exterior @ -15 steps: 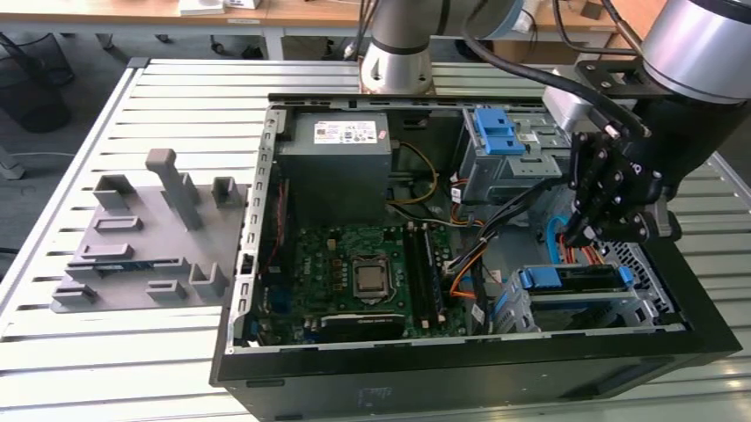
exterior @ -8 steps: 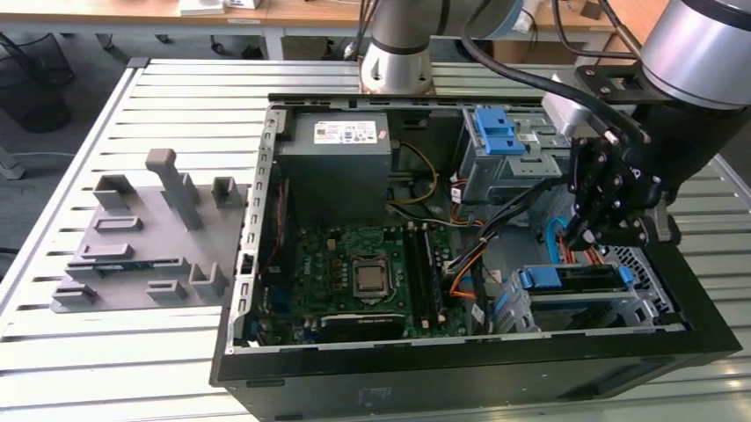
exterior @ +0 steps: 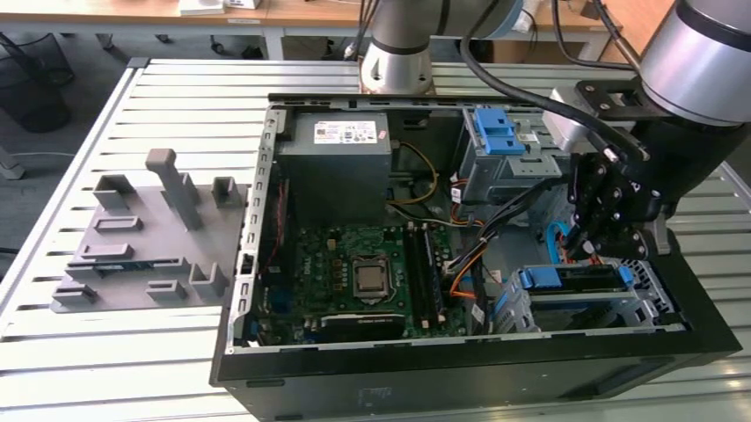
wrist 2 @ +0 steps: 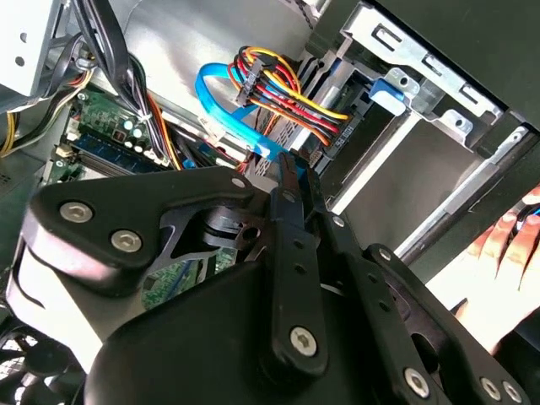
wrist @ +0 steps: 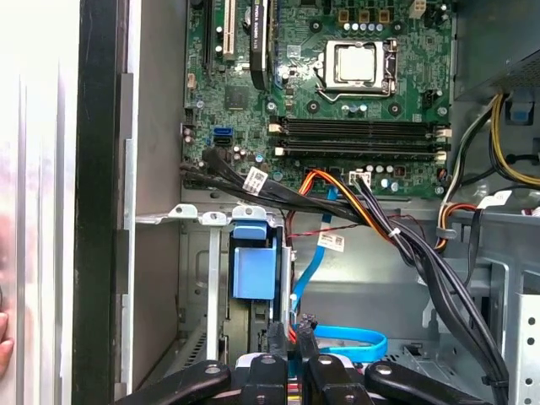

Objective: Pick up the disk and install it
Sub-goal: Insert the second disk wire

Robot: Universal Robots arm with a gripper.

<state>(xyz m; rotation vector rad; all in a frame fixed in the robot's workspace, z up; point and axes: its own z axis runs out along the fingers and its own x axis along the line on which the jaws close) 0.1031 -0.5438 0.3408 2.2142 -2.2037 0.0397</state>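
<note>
Black multi-link gripper [exterior: 607, 249] hangs inside open black PC case [exterior: 470, 374] w/ fingertips [wrist: 289, 339] pinched nearly together, holding something small, just above blue-railed silver-grey disk [exterior: 575, 280] seated in lower metal bay beside green motherboard [exterior: 364, 277].

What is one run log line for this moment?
tool: over lower drive bay | disk: inside bay | case: open

Gripper [exterior: 604, 251]: inside the open case [exterior: 470, 369], lower right of the exterior view, fingers nearly together.
Close by: blue data cable [wrist: 350, 342] and coloured power wires [wrist 2: 283, 89] crowd the fingertips.
Below: blue-tabbed disk [exterior: 575, 280] sits in its bay.
Above: drive cage [exterior: 505, 149] with 2 blue latches.
Free room: over the motherboard [exterior: 364, 272], centre frame.
</note>
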